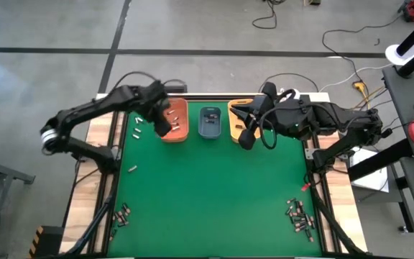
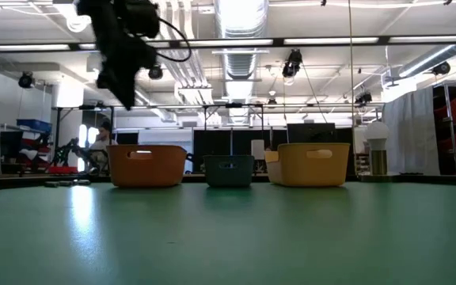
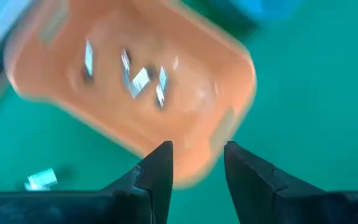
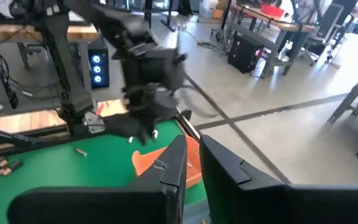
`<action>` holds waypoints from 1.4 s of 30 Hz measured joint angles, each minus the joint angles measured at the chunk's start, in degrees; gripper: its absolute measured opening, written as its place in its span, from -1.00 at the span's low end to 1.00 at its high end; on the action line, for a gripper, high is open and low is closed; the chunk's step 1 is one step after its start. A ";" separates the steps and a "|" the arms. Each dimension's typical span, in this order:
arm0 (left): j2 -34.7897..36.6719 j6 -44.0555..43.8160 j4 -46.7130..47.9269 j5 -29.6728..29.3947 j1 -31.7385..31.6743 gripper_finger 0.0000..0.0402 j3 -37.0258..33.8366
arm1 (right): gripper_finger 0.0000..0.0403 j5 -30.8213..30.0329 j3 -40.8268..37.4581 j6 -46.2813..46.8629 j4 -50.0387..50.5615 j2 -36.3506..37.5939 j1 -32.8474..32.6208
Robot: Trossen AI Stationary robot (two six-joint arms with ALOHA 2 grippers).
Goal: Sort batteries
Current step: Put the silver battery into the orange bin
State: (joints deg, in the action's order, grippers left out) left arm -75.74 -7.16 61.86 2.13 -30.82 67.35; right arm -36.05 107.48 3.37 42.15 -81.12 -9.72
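The left gripper (image 3: 197, 163) hangs above the orange bin (image 1: 175, 121) at the bench's far edge, fingers parted and empty, so a drop looks finished; next comes fetching from the batteries (image 1: 300, 216) near the front right corner, while the right gripper (image 1: 246, 138) waits by the yellow bin, fingers narrowly apart.

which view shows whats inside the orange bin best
The left wrist view: it looks down into the orange bin, showing several batteries on its floor. The high view shows little inside; the low view shows its side wall; the right wrist view, a corner.
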 joint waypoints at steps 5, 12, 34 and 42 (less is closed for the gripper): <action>8.42 -8.83 5.59 0.17 4.40 -0.39 -9.18 | -0.81 -0.01 -0.02 -6.50 -3.37 0.00 0.00; 15.63 -18.69 8.01 1.48 8.09 -0.39 -22.81 | -0.81 -0.02 -0.02 -8.54 -5.29 0.00 0.00; 7.77 -20.95 -1.45 6.99 11.01 -0.41 -35.66 | -0.81 0.00 -0.02 -3.80 -5.15 -0.77 0.00; 0.33 -19.21 -1.41 7.01 10.97 -0.41 -35.56 | -0.81 0.00 -0.02 -3.19 -5.11 -0.85 0.00</action>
State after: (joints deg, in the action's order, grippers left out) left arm -75.41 -26.36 60.45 9.14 -19.86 31.79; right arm -36.05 107.46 0.17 37.04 -81.97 -9.72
